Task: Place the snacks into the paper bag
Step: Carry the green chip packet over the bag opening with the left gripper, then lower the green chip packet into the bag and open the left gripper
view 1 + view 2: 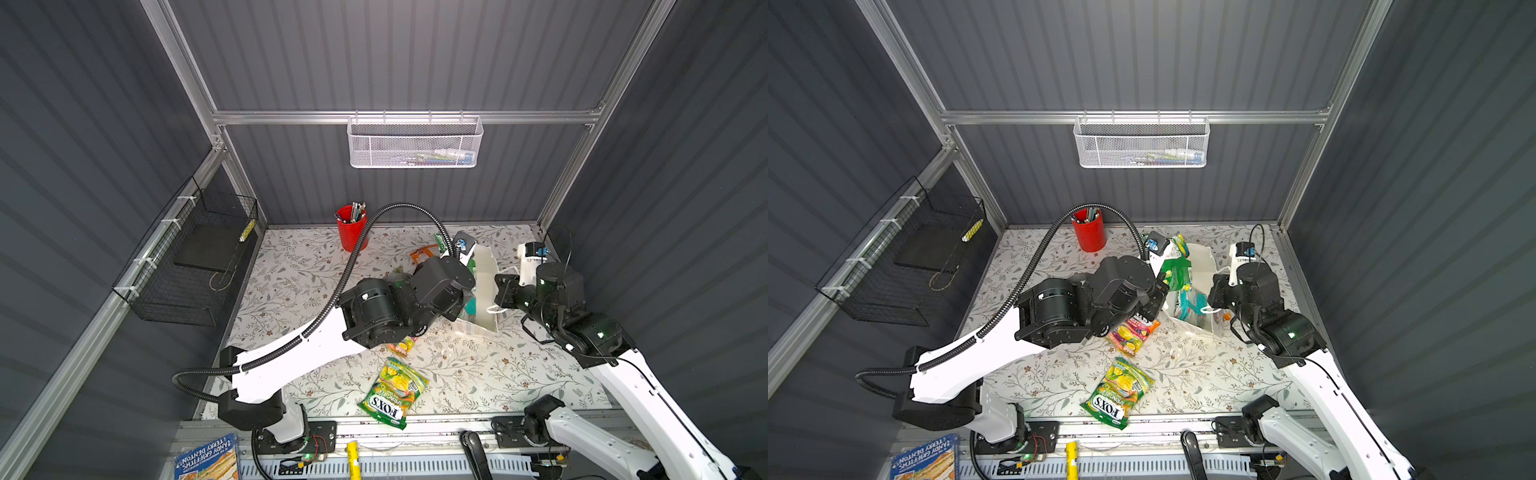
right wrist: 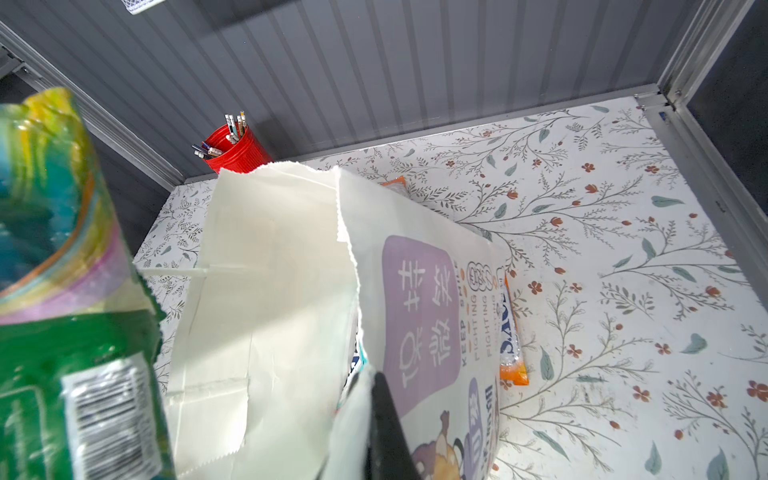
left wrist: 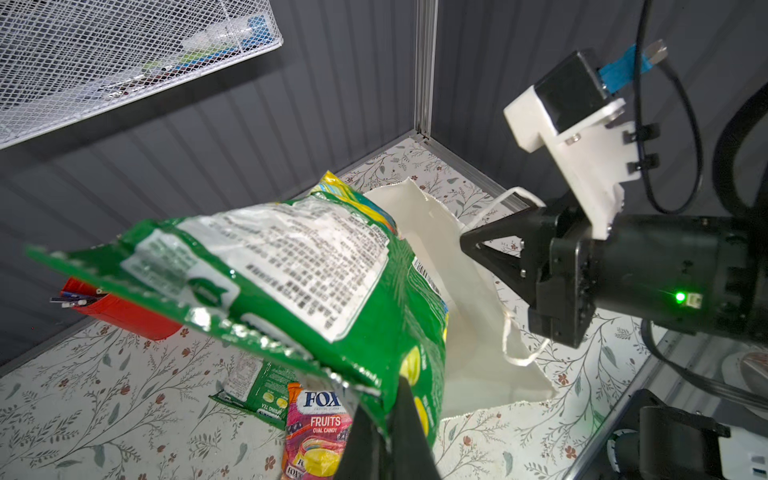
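— Where is the green packet (image 3: 316,266)?
— The left fingers (image 3: 409,436) are closed on one corner of it. Its long axis points away from them, and its far end is just over the mouth of the paper bag (image 3: 469,299).
— And the bag?
— It is tilted on the bench (image 1: 1225,374). The right fingers (image 2: 386,424) pinch its rim and hold it open. I think the next move is forward along that axis.

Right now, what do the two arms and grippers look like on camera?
Both arms have white link shells and black joint housings. The left arm carries a black corrugated conduit; the right arm a thin black cable. The left gripper and right gripper have black tapered fingers; a green light glows on the right wrist.
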